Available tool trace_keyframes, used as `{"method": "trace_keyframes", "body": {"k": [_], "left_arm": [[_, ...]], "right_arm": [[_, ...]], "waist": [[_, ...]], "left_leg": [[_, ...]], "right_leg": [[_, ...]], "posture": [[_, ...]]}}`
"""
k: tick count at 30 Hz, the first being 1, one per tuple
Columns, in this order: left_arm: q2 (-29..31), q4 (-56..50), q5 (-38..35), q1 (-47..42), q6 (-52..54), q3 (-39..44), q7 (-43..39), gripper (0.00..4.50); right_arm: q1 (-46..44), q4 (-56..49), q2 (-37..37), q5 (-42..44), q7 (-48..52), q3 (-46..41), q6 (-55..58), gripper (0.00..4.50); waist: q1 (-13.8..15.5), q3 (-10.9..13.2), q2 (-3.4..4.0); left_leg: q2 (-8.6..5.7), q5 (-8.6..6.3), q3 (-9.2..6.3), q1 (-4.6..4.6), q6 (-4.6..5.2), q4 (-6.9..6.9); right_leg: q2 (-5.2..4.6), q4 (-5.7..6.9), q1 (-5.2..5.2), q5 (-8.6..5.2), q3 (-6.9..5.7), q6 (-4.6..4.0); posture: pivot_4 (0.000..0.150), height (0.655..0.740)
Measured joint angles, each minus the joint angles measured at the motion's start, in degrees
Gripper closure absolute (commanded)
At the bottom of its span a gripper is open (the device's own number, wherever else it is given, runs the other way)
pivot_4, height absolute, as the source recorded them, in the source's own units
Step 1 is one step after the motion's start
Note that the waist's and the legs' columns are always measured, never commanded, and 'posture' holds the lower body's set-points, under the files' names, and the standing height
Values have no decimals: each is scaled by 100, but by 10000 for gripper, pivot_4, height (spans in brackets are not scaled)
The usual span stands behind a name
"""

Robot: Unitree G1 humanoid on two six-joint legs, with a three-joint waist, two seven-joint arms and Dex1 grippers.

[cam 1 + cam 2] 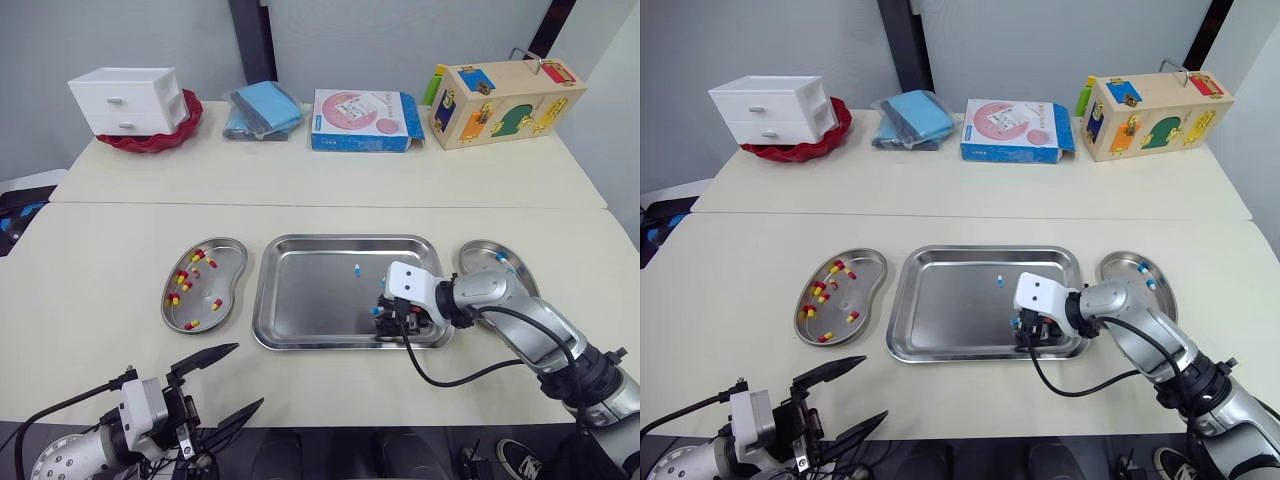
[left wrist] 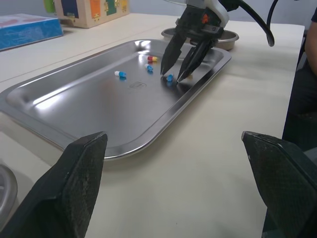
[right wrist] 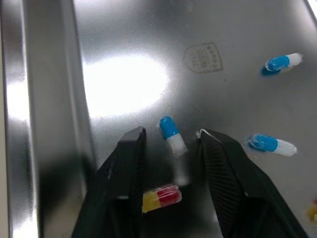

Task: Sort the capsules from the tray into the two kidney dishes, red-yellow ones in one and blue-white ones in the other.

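Note:
A steel tray (image 1: 300,300) lies mid-table. The kidney dish (image 1: 226,278) to its left holds several red-yellow capsules (image 1: 197,256); the dish (image 1: 478,256) to its right holds blue-white ones. My right gripper (image 3: 171,131) is down in the tray's near right corner, partly open and closing, its fingers either side of a blue-white capsule (image 3: 172,135) without touching it. Two more blue-white capsules (image 3: 283,62) (image 3: 272,145) and a red-yellow capsule (image 3: 161,198) lie close by. My left gripper (image 1: 232,385) hangs open and empty at the table's front left.
Along the back of the table stand a white drawer box (image 1: 128,100) in a red bowl (image 1: 160,138), a blue pouch (image 1: 262,110), a blue carton (image 1: 362,120) and a wooden latch box (image 1: 500,102).

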Motion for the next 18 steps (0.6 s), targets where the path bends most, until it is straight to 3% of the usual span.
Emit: {"method": "trace_keyframes", "body": {"k": [4, 11, 18], "left_arm": [[1, -3, 0, 0, 2, 0, 3, 0], [67, -2, 0, -13, -7, -7, -111, 0], [217, 89, -9, -112, -174, -143, -569, 0]], "right_arm": [[0, 1, 21, -54, -3, -19, -13, 44910], [92, -31, 221, 200, -12, -308, 72, 44910], [786, -889, -283, 1188, 133, -1897, 487, 44910]], "waist": [[0, 0, 0], [2, 1, 1], [55, 3, 5]], "left_leg": [[0, 0, 0, 1, 0, 0], [-1, 0, 1, -3, 0, 0], [-2, 0, -1, -5, 0, -1]], "right_leg": [[0, 0, 0, 0, 0, 0], [0, 0, -2, 0, 0, 0], [0, -3, -1, 0, -3, 0]], "posture": [[1500, 7400], [1500, 7400], [1500, 7400]]}}
